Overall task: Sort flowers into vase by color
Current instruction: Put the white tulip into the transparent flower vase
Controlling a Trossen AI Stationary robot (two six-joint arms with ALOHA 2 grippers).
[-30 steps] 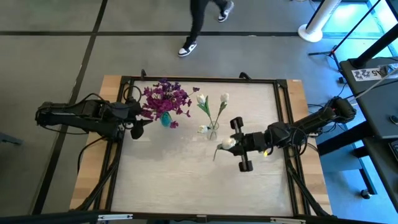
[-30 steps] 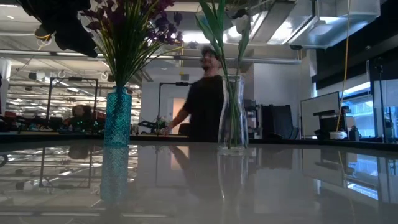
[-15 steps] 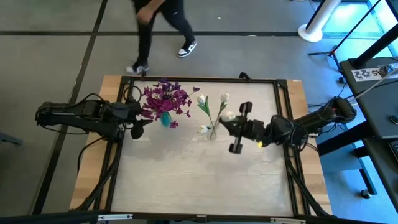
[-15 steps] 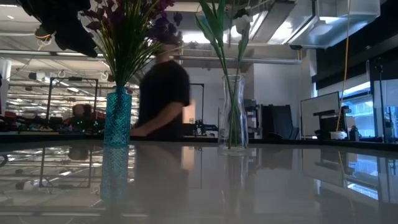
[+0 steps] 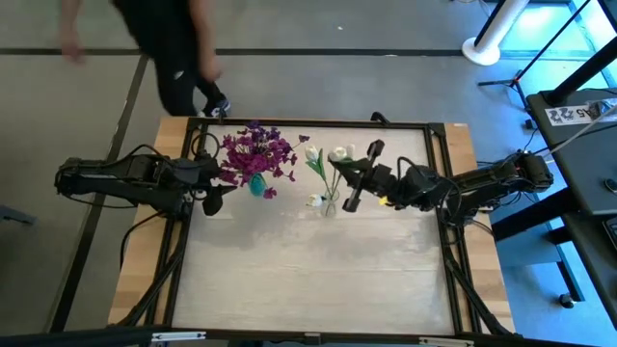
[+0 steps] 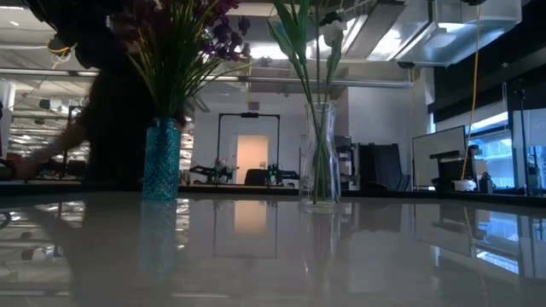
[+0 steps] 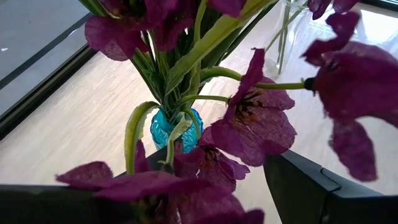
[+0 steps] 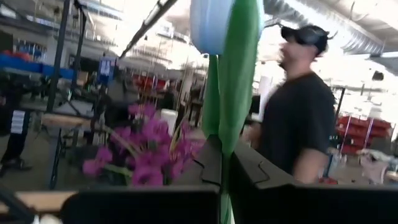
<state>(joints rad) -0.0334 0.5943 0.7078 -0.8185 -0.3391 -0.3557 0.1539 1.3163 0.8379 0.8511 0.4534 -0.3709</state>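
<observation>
Right gripper (image 5: 349, 183): clamped on a white flower (image 5: 339, 154) above the clear vase (image 5: 329, 203).
Left gripper (image 5: 214, 188): half-open, empty, beside the blue vase (image 5: 256, 184).
Risk: stem misses the narrow neck, or tips the vase.

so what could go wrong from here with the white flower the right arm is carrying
1. The right gripper is shut on a white flower above the clear vase, which already holds several stems; the stem may miss the narrow neck or snag on them.
2. The vase is tall and slim, so a sideways push could tip it.
3. The left gripper sits among the purple flowers by the blue vase; a careless pull back could drag them.
</observation>
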